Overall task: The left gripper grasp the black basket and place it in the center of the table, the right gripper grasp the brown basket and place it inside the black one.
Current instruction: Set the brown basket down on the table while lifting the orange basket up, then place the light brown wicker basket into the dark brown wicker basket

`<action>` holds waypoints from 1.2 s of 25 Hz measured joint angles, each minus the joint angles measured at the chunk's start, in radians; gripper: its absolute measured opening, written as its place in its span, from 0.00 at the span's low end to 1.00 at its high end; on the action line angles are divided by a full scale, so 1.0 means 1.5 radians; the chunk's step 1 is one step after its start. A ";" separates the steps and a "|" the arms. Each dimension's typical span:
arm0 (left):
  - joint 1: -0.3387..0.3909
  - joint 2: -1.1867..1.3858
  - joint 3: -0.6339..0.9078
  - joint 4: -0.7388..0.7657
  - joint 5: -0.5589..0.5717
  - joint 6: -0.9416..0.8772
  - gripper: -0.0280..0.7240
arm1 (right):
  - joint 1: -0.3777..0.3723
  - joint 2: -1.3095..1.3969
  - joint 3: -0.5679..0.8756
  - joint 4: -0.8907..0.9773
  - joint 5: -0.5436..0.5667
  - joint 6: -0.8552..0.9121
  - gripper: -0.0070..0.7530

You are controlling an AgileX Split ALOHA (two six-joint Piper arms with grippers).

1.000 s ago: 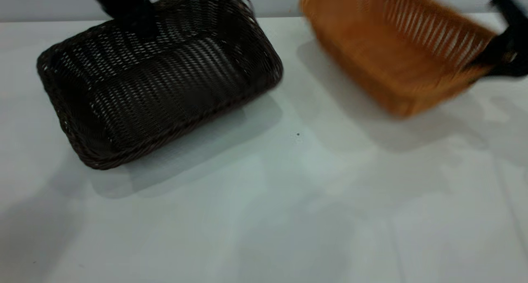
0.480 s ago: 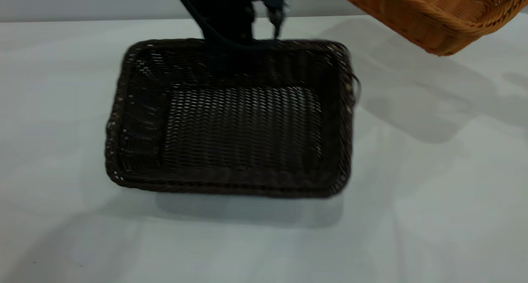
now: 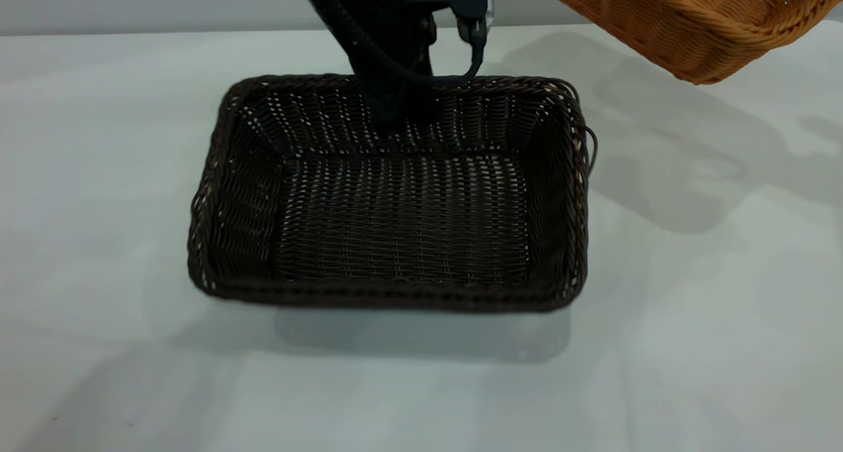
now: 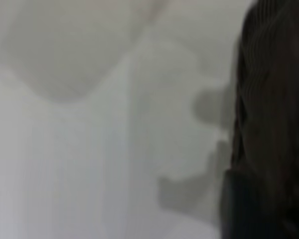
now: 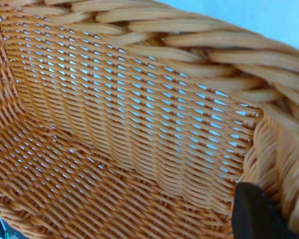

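Observation:
The black basket (image 3: 395,215) sits tilted on the table (image 3: 691,320), near its middle, with the open side up. My left gripper (image 3: 395,113) comes down from the far side and is opening at the basket's far rim. The left wrist view shows only a dark blur of the black basket (image 4: 274,124) beside the pale table (image 4: 89,149). The brown basket (image 3: 691,24) hangs tilted in the air at the far right, above and apart from the black one. My right gripper (image 5: 274,211) is shut on its rim, with one black finger (image 5: 256,216) against the inner wall of the brown basket (image 5: 114,124).
The brown basket's shadow (image 3: 658,175) falls on the table right of the black basket. A pale wall (image 3: 132,4) runs behind the table's far edge. Bare tabletop lies to the left, right and front of the black basket.
The black basket has moved from the far left to the middle and turned square to the table. The brown basket has risen up and toward the far right.

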 joint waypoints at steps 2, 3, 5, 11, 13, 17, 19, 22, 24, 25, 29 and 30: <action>0.000 0.000 0.000 -0.001 -0.016 -0.002 0.53 | 0.000 0.000 0.000 0.000 0.004 -0.001 0.10; 0.000 0.000 0.000 -0.001 -0.025 -0.003 0.59 | 0.000 0.000 0.000 0.000 0.008 -0.001 0.10; 0.000 0.000 0.000 -0.003 -0.046 -0.009 0.68 | 0.000 0.000 -0.005 -0.004 0.017 -0.001 0.10; 0.052 -0.069 0.000 -0.004 -0.015 -0.134 0.76 | 0.008 -0.019 -0.015 -0.041 0.050 0.003 0.10; 0.097 -0.111 0.000 -0.004 0.030 -0.177 0.76 | 0.022 -0.041 -0.016 -0.070 0.057 0.021 0.10; 0.203 -0.178 0.000 -0.004 0.131 -0.245 0.76 | 0.086 -0.073 -0.019 -0.141 0.074 0.073 0.10; 0.249 -0.199 0.000 -0.004 0.161 -0.280 0.76 | 0.130 -0.078 -0.019 -0.170 0.078 0.093 0.10; 0.301 -0.210 0.000 -0.002 0.181 -0.322 0.76 | 0.202 -0.078 -0.019 -0.199 0.082 0.121 0.10; 0.326 -0.212 0.000 -0.001 0.189 -0.342 0.76 | 0.253 -0.078 -0.019 -0.215 0.084 0.138 0.10; 0.336 -0.212 0.000 -0.001 0.192 -0.350 0.76 | 0.277 -0.078 -0.019 -0.222 0.084 0.147 0.10; 0.349 -0.212 0.000 -0.001 0.197 -0.359 0.76 | 0.342 -0.076 -0.019 -0.251 0.070 0.182 0.10; 0.349 -0.212 0.000 -0.001 0.201 -0.360 0.76 | 0.355 -0.073 -0.019 -0.257 0.064 0.188 0.10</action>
